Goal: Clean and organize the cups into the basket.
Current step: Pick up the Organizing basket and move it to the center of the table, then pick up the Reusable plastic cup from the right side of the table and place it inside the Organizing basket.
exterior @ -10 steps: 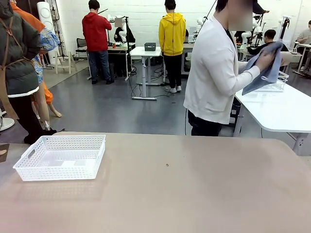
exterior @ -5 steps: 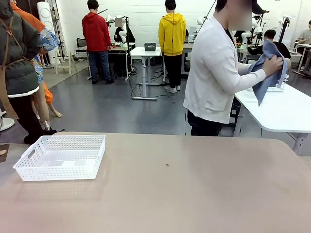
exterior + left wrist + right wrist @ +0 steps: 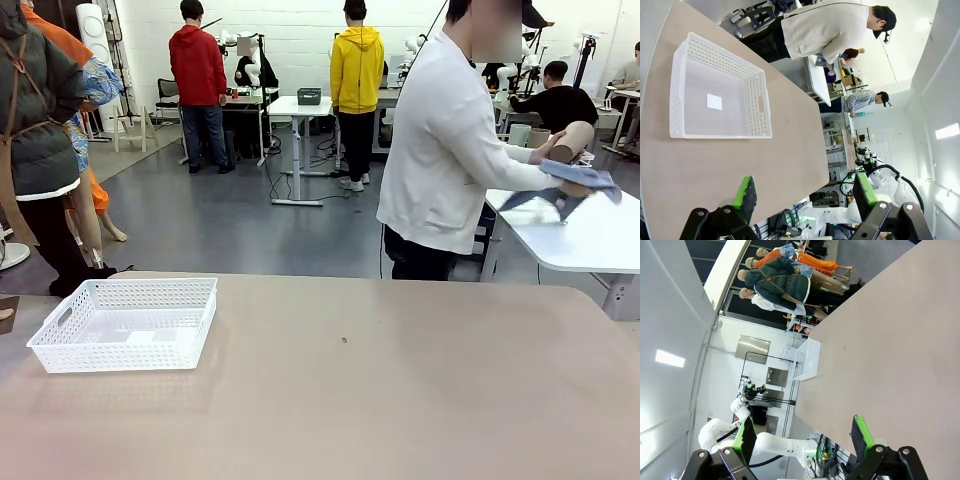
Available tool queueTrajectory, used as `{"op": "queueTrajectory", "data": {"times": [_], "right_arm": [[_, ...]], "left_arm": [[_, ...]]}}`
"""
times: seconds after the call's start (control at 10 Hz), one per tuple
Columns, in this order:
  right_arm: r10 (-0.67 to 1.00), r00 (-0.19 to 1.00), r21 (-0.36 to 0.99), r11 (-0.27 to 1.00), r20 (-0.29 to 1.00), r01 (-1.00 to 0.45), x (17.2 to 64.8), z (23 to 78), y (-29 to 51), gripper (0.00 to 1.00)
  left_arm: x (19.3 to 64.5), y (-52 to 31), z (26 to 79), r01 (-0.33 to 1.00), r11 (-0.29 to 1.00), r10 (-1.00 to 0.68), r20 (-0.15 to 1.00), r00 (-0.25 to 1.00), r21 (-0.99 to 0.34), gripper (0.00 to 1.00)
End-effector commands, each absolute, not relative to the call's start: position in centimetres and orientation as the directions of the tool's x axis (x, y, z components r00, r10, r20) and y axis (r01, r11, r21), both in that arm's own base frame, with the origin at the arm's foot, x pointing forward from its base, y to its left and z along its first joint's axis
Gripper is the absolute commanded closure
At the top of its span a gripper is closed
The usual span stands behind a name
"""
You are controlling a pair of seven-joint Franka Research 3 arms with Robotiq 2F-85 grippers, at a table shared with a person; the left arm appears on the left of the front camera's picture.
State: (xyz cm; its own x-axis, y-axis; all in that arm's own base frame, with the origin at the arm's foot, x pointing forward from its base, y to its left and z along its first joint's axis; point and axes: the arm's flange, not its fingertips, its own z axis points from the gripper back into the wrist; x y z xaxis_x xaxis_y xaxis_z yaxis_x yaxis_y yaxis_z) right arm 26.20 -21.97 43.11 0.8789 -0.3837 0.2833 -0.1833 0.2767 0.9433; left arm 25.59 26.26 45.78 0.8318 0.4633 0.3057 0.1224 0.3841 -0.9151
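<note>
Holding the cloth (image 3: 582, 178) above the side worktop (image 3: 600, 238), the person grips a tan cup (image 3: 572, 140); basket (image 3: 130, 292) unfilled, left tool (image 3: 805, 191) and right tool (image 3: 804, 434) apart.

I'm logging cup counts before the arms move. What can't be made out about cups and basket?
Front view: the tan-brown tapered cup the person holds is too small to judge clean.
Front view: things on the white side table are tiny, partly behind the person's forearm; cups uncountable.
Front view: the blue cloth covers the tabletop under it.
Left wrist view: the pale square inside the white lattice plastic basket is too small to read.
</note>
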Motion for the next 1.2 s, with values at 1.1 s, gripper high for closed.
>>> {"op": "queueTrajectory", "data": {"times": [1.1], "right_arm": [[-0.382,0.88,0.943,0.282,0.281,-0.179,26.27,43.0,-22.0,0.0]], "left_arm": [[25.62,26.19,45.79,0.127,0.378,0.459,0.305,0.835,-0.917,0.0]]}}
